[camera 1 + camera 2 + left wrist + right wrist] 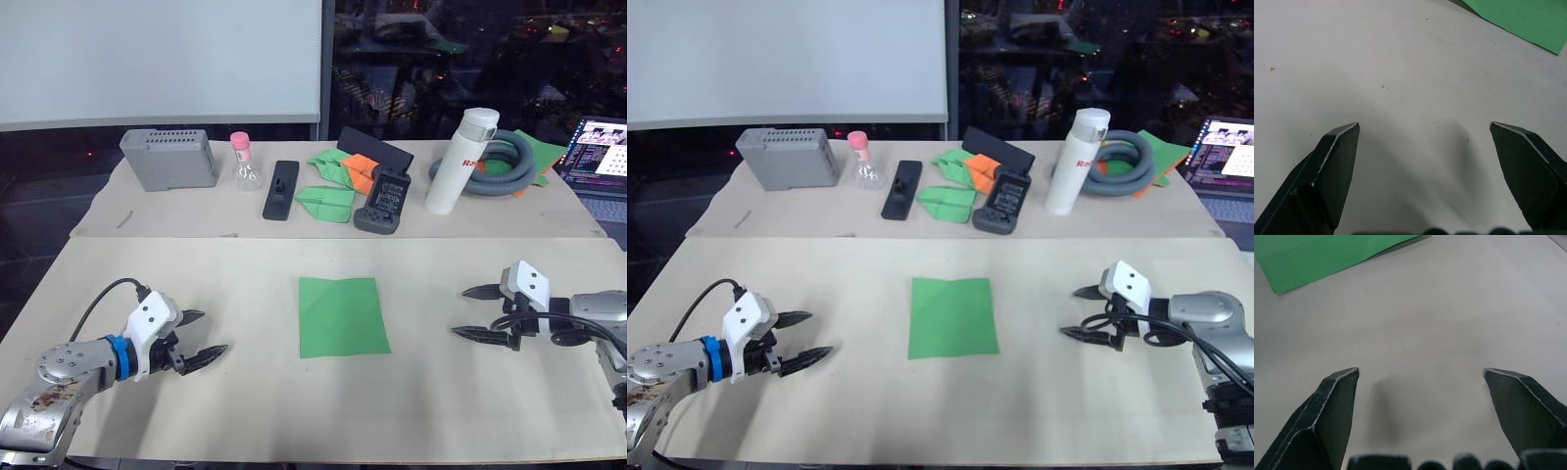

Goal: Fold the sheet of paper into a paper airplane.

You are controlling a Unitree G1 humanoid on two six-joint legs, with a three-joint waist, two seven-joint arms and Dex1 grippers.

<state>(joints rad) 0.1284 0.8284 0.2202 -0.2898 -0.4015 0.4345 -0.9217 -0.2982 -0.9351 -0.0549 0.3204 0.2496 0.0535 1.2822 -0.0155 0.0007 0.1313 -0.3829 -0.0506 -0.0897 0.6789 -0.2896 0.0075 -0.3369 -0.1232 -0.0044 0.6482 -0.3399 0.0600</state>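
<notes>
**Left eye view: flat green sheet between two spread grippers**

Left eye view shows the near table [245, 411], covered in smooth pale cloth. The left gripper [204, 338] hovers low at the near left, its two black pointed fingers spread wide and holding nothing. The right gripper [482, 313] stands opposite at the near right, its fingers also wide apart and empty.

Between them, well apart from both, the sheet of paper [341, 315] lies flat on the cloth. It is thin, bright green and nearly square, with faint creases. Its slightly longer sides run from near to far. Bare cloth surrounds all four edges.

On the far table stand a grey ribbed box [168, 158], a small flask with a pink cap [243, 163], folded green and orange papers [338, 181], a white bottle [455, 162], a coiled grey hose [500, 162] and a laptop [600, 157].
</notes>
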